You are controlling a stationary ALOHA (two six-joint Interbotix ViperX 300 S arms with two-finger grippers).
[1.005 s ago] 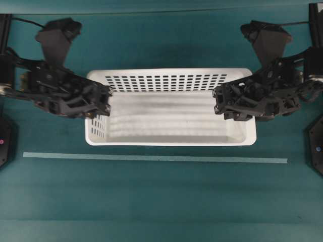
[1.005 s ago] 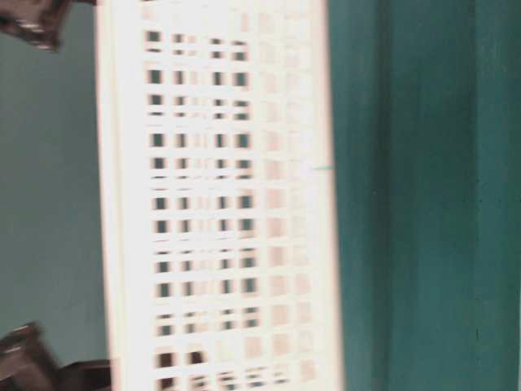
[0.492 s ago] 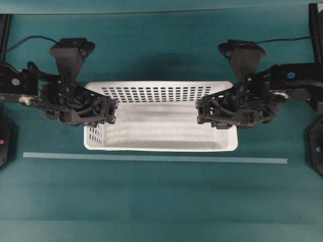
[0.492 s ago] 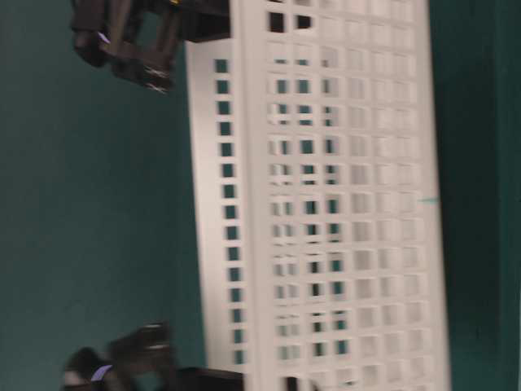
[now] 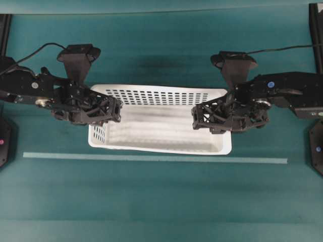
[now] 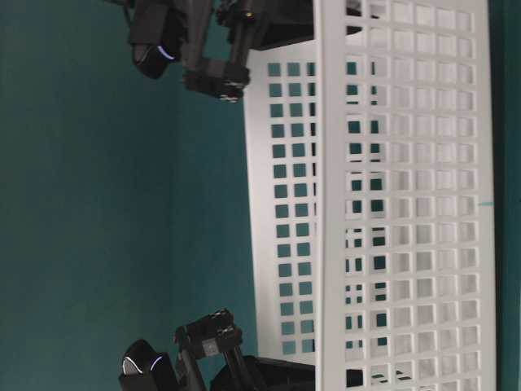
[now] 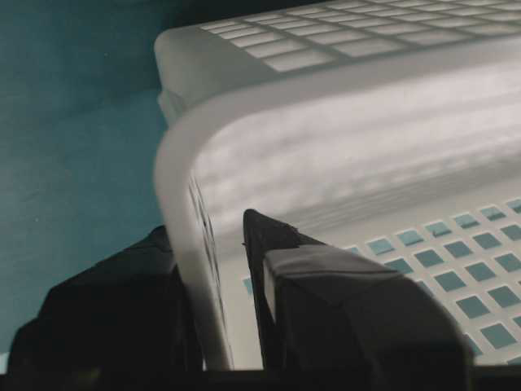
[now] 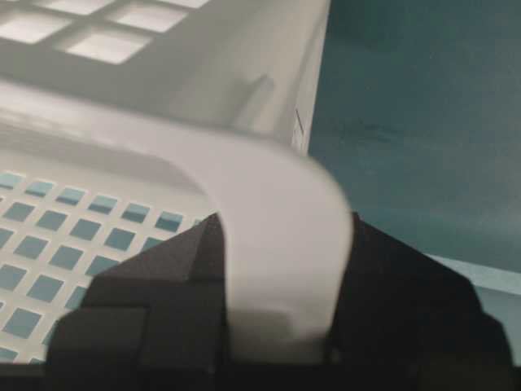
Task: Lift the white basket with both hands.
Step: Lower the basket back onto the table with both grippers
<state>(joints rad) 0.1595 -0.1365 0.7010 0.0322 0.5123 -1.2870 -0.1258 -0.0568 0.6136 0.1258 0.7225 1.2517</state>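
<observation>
Teal matting covers the whole table [image 5: 161, 201] in the overhead view, with a pale strip of tape [image 5: 151, 158] running across it just in front of the white basket [image 5: 166, 128]; the left gripper [image 5: 115, 110] reaches over one short end of the basket and the right gripper [image 5: 198, 117] over the opposite end, each straddling the rim, a pairing that suits a wide, light container which one narrow gripper could not keep level; the basket lies between the two tools, its floor bare. Seen from table level, a view turned on its side, the slotted wall of the basket [image 6: 391, 204] fills the frame and the two black tools sit at its ends, the right gripper [image 6: 244, 24] at the top edge and the left gripper [image 6: 236, 358] at the bottom; I cannot tell from here whether the floor has left the matting. From the left wrist, the fingers [image 7: 269, 244] stand one outside and one inside the short wall, clamped on it just under the rolled rim [image 7: 175, 204]. From the right wrist, the rim [image 8: 277, 236] curls over between the two dark pads, which pinch it from both faces, so a lift would hang the load from the lip.
</observation>
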